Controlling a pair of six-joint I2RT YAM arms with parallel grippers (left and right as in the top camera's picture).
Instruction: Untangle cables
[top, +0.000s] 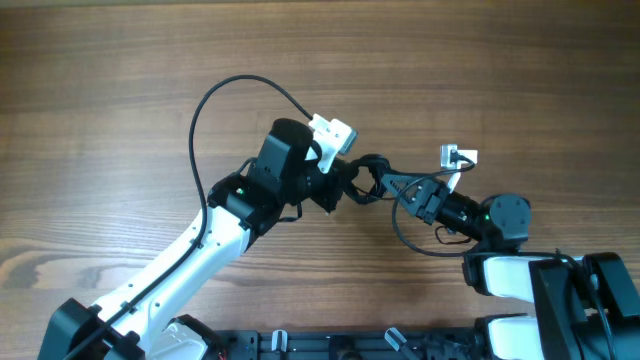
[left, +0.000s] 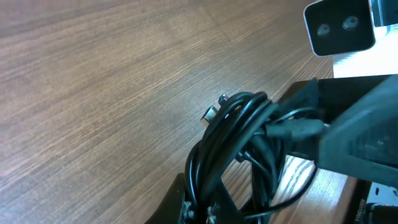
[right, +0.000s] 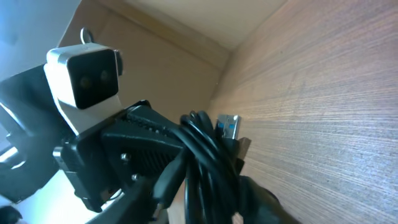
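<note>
The cables (top: 372, 176) are a small bunch of thin black wires held above the table between my two grippers. My left gripper (top: 345, 188) is shut on the bunch from the left, and my right gripper (top: 403, 190) is closing on it from the right. In the left wrist view the cables (left: 239, 134) loop up from my left fingers (left: 202, 208), with a small metal plug (left: 211, 112) at the far side. In the right wrist view the cables (right: 205, 155) run between my right fingers (right: 233, 205), with a silver and blue plug (right: 228, 126) behind them.
A thin black loop (top: 410, 240) hangs down toward the front by the right arm. The left arm's thin black cable (top: 205, 105) arcs over the table at the back left. The wooden table (top: 120, 80) lies bare around the arms.
</note>
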